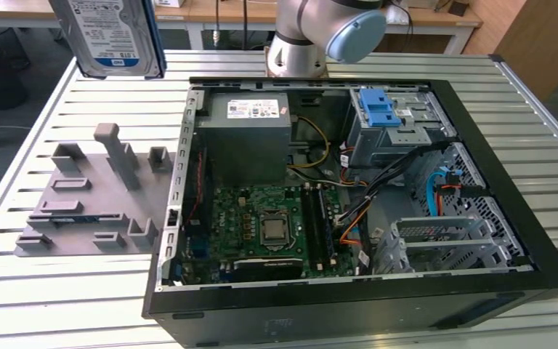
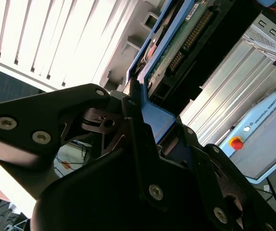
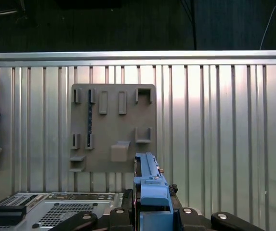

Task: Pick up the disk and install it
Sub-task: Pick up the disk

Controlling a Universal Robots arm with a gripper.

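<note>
1. At the exterior view's left, high up, the disk (image 1: 110, 36) is held in the air, well above the tabletop (image 1: 56, 291). It is stood on end, long side up and down, with its label turned to the camera.
2. In the second wrist view, the pincer (image 2: 142, 103) is seen closed on the disk's blue frame, at one short end.
3. Lower down, a grey tray (image 1: 90, 196) with empty slots is set on the tabletop.
4. Just beside the tray, the open case (image 1: 337, 316) is laid flat. Its side wall is stood between the tray and the inside.
5. Inside, a grey box (image 1: 250, 138) and a green board (image 1: 269, 225) are seen.
6. The cage (image 1: 395, 123) with a blue latch is placed well apart from the disk, far to the exterior view's right.
</note>
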